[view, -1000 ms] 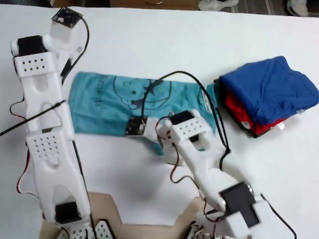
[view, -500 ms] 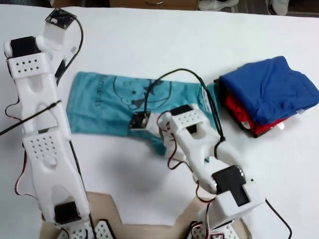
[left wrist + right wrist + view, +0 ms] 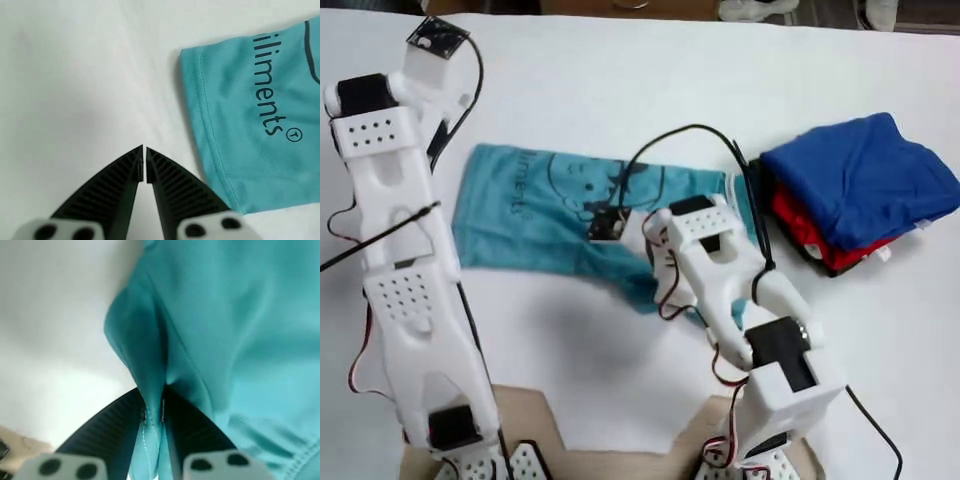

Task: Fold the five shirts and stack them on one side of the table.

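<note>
**Thin pinch on the hem may slip mid-fold**

The right gripper (image 3: 154,412) is clamped on a bunched hem of the teal shirt (image 3: 535,205). The rest of the shirt spreads over the desk (image 3: 620,80) ahead of it. The left gripper (image 3: 144,162) is closed on nothing, with the shirt's end just beside its tips. Nothing pins the cloth, so a pull could drag the whole shirt or free the hem. The folded stack (image 3: 860,185) lies well apart from both. Since a second ago, the right wrist has carried the hem farther over the shirt.
</note>
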Tool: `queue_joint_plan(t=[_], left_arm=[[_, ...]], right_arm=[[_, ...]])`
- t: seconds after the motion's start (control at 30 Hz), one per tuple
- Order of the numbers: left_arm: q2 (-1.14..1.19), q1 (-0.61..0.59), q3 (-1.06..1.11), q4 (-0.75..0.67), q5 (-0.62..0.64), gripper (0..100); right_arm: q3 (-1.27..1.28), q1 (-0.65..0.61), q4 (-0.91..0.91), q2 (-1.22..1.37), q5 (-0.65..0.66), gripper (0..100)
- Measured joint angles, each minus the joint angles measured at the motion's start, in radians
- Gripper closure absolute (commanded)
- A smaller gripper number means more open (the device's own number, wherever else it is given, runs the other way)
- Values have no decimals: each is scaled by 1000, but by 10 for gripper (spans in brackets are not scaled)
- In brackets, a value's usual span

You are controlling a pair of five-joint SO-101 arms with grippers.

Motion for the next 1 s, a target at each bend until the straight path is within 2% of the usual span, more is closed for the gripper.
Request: queue_joint_plan(t=[0.37,0.77,1.0], left_arm=[[0,-3,0,0,0,977],[0,-3,0,0,0,977],[0,-3,0,0,0,977]], right_arm=[[-292,6,305,-37,175,975],[-394,41,305,-35,252,975],[-511,69,232,129,229,973]])
